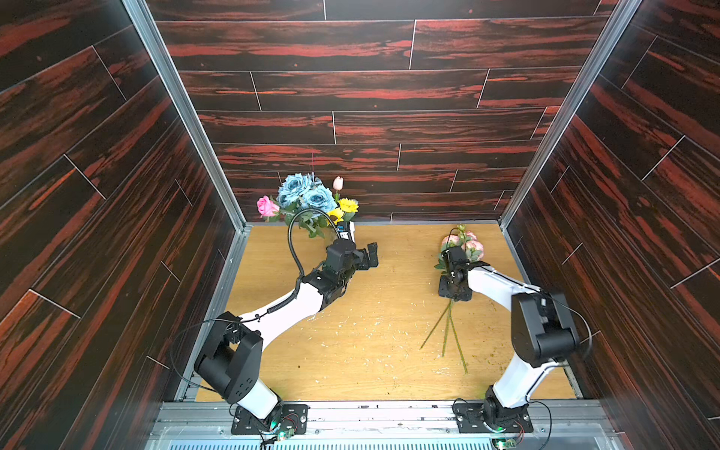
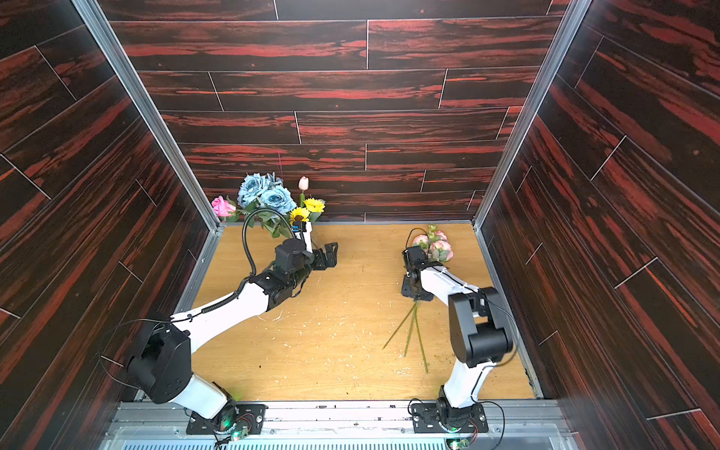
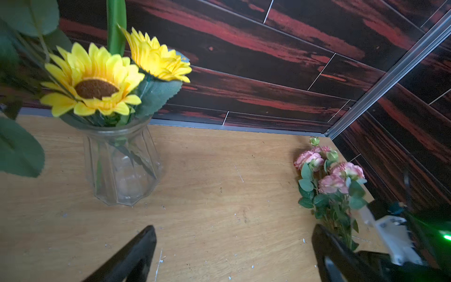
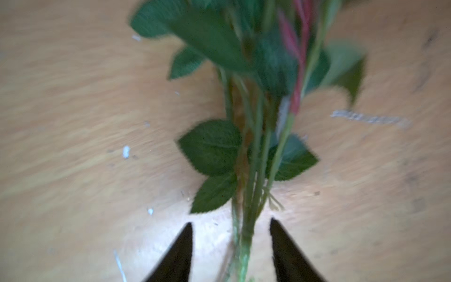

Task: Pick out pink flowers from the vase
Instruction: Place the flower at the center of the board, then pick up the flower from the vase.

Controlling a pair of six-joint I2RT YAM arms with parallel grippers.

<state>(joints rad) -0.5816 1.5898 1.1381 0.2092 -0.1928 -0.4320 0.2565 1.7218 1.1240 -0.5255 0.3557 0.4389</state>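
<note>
The pale-pink ruffled bloom spray on long green stems (image 1: 463,244) lies flat on the light wooden desk (image 1: 370,350) at the robot's right, well apart from the clear faceted glass vase (image 3: 122,168) at the back left. The right gripper (image 4: 230,222) hangs low over the stems with its jaws apart. The stems run between the fingers without being pinched, so the step in hand looks like a release. To finish it cleanly, the arm should probably rise straight up until the fingers clear the leaves, since a sideways pull could snag them and drag the spray. The left gripper (image 3: 234,227) stands wide open and empty near the vase. In the vase a slim pale-pink tulip bud (image 1: 337,182) and a brighter pink rose (image 1: 268,205) stand among the dusty-blue roses (image 1: 307,193) and yellow sunflowers (image 3: 95,80). Each would want a grip low on its own stem and a vertical pull, perhaps with the vase steadied.
</note>
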